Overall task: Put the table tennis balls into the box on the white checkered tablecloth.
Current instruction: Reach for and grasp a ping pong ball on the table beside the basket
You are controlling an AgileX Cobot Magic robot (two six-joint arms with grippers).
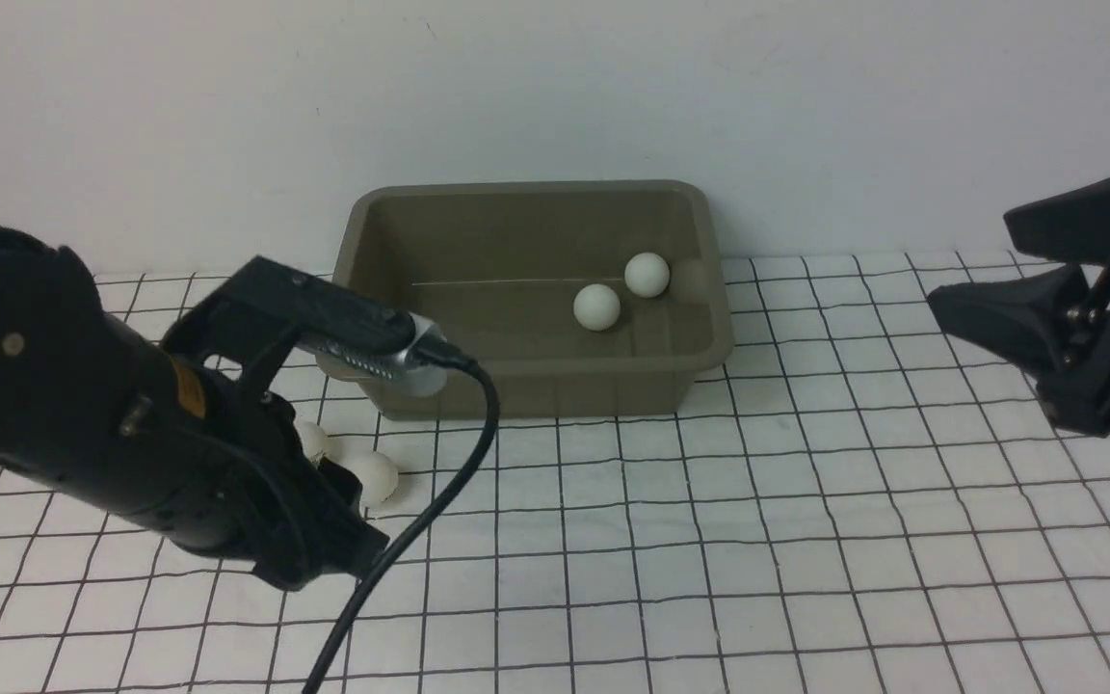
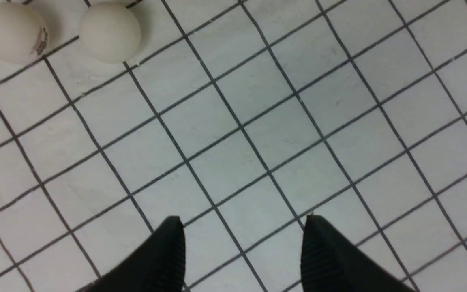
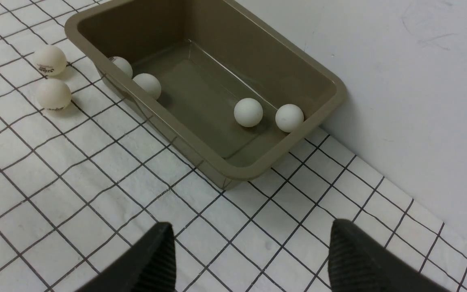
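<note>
Front view shows the box (image 1: 528, 189) standing at the far edge of the white checkered tablecloth (image 1: 757, 501), close against the pale wall (image 1: 555, 87). Inside it, toward its right end, two table tennis balls lie just beside each other, one ball (image 1: 597, 307) nearer and the second ball (image 1: 647, 275) a little further back.

Right wrist view looks into the box (image 3: 217, 164) from the side and there four balls are inside. The same pair (image 3: 248, 112) lies at one end, and another pair (image 3: 147, 85) lies at the other end along the near long wall.

Two more balls are on the cloth outside, near the left front corner of the box; one of them (image 1: 374, 477) shows beside the left arm.

Left wrist view shows the left claw (image 2: 242, 222) over bare cloth. Its jaws are moderately apart and nothing is between them. The two outside balls (image 2: 110, 32) lie ahead of it, apart from the fingertips. In the front view this claw shows at the left, well above the cloth.

The right claw (image 1: 969, 260) hangs at the right side, well apart from the box, with its jaws wide and empty.
</note>
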